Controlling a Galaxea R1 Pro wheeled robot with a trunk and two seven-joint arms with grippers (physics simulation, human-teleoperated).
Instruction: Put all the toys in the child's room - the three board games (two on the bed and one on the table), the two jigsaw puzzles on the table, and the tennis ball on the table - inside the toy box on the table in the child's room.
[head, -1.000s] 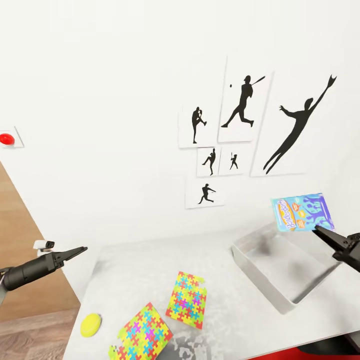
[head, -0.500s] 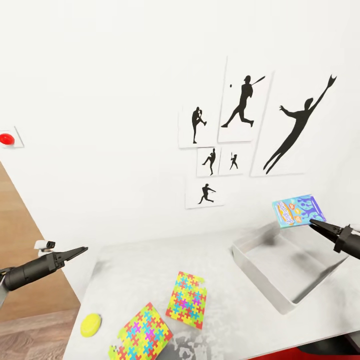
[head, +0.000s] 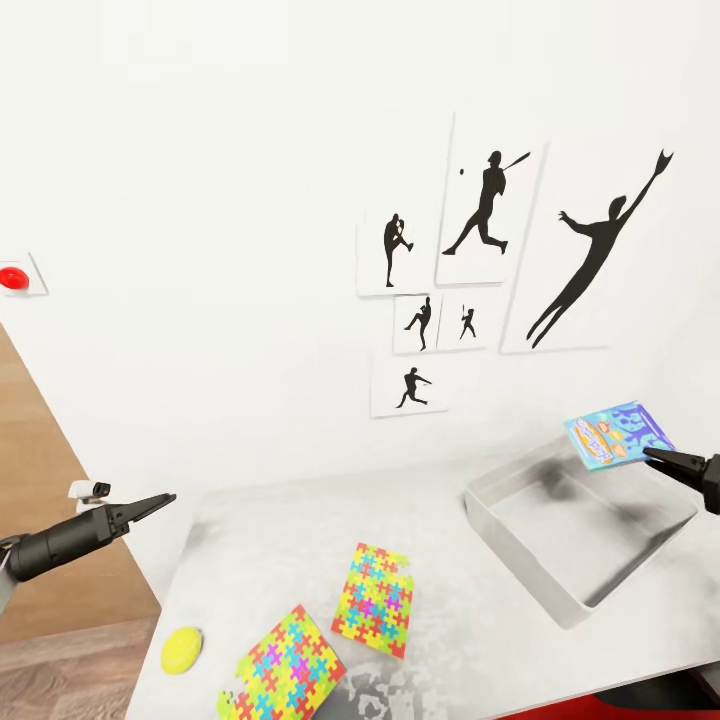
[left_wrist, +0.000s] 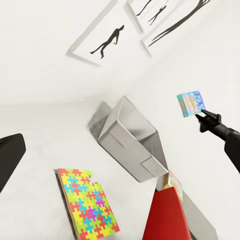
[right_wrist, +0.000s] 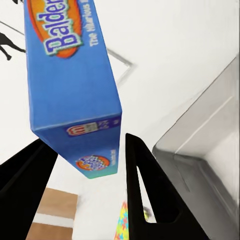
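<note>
The right pincer (head: 655, 457) reaches in from the right edge of the head view, above the far right part of the toy box (head: 520, 545). At its tips, on the side toward the wall, a blue board game (head: 618, 433) hangs in the air over the tray's far rim, tilted, printed face up. In the right wrist view the box's lower end sits between the two dark fingers (right_wrist: 145, 185), which are gripping it. The tray itself holds nothing that can be seen and stands on the pale grey tabletop (head: 290, 540), at its right side.

Nearer the robot on the tabletop lie two jigsaw puzzles, one (head: 375, 598) upright in the middle and one (head: 285, 667) at the near edge, close together but apart. The tennis ball (head: 182, 649) rests left of them near the tabletop's left edge.

The left pincer (head: 165, 499) is held out over the floor beyond the tabletop's left end, well apart from every toy, its fingers spread wide open
</note>
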